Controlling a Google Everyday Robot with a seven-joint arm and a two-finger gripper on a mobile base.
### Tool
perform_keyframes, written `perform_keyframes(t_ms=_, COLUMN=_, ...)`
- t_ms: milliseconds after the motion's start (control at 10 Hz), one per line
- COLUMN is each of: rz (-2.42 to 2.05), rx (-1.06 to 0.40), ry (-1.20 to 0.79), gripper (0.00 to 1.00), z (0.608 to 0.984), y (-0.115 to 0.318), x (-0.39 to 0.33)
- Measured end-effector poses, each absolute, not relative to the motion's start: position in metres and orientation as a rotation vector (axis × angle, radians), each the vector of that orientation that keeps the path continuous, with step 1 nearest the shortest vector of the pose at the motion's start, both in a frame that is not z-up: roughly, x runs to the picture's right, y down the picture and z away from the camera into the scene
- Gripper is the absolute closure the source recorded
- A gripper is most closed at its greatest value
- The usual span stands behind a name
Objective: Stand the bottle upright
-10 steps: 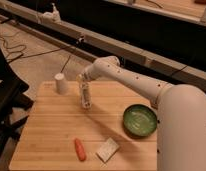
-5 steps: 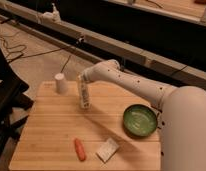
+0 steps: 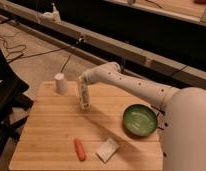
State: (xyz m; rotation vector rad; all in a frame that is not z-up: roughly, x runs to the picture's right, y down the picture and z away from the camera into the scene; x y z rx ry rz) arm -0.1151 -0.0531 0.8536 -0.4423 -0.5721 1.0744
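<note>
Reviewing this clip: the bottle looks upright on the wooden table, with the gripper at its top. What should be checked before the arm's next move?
1. Bottle standing upright on the table: ok.
2. Gripper at the bottle's upper end, free of it: cannot tell.
3. Bottle set well in from the table edges: ok.
4. Paper cup upright and apart from the bottle, out of a withdrawal path: ok.
5. Green bowl, orange piece and white block nearer the camera, none touching the bottle: ok.
</note>
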Motion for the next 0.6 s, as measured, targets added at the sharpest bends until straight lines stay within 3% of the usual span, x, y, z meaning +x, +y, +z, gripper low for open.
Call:
perform_keyframes(t_ms=200, rz=1.076, rx=-0.442, ry=-0.572, gripper=0.45, z=0.8538, y=-0.0507, x=-0.1145)
perform_keyframes(t_ms=300, rz=1.073, rx=-0.438, ry=-0.574, gripper=0.43, z=0.8534, y=-0.0501, x=-0.1146)
perform_keyframes(t_ms=400, rz=1.069, rx=-0.431, ry=-0.575, gripper=0.45, z=0.8534, y=-0.0501, x=-0.1143)
perform_keyframes(t_ms=600, rz=1.06, rx=-0.409, ry=-0.587, gripper=0.64, z=0.8487, y=-0.0559, x=-0.1171)
